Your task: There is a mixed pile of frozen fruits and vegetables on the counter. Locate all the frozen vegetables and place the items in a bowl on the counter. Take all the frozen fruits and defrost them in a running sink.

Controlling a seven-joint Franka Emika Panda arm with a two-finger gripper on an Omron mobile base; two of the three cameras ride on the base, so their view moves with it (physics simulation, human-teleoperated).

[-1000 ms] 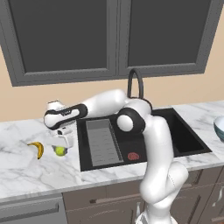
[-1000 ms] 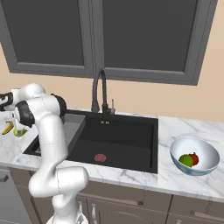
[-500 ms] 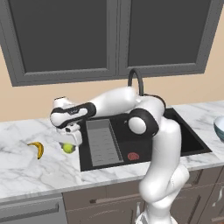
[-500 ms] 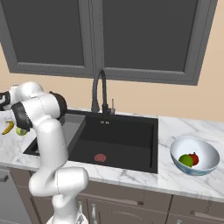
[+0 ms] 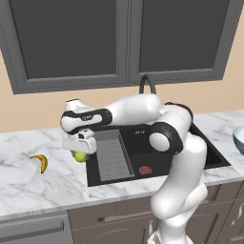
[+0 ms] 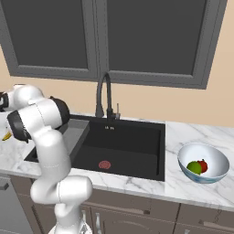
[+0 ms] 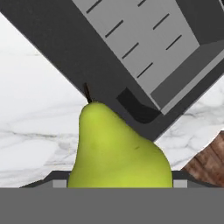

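While reaching out to my left across the sink (image 5: 157,152), I am holding my end effector (image 5: 80,153) just above the worktop (image 5: 28,186), right at the left edge of the black basin. A yellow-green pear (image 7: 116,151) is sitting between my fingers, its dark stem pointing away from my hand, and my jaws are standing fairly wide around it, pinching its broad body. In the left base view the pear (image 5: 80,156) is showing as a small green ball under my white hand, hanging over the sink's left rim beside the grey ribbed tray (image 5: 112,155). In the hand view that tray (image 7: 144,39) is running diagonally past the fruit, with veined marble on either side of the sink's black corner.

A curved yellow banana (image 5: 40,162) with dark tips is lying on the worktop to the left of my hand, well apart from the pear. A reddish round drain (image 6: 104,164) is lying on the basin floor, and the tall black arched faucet (image 6: 103,93) is rising behind it. Far to the right of the sink, the pale blue-white bowl (image 6: 203,176) is resting on the worktop, holding a dark green ball (image 6: 194,167) and a red round piece (image 6: 202,165) that are touching each other.
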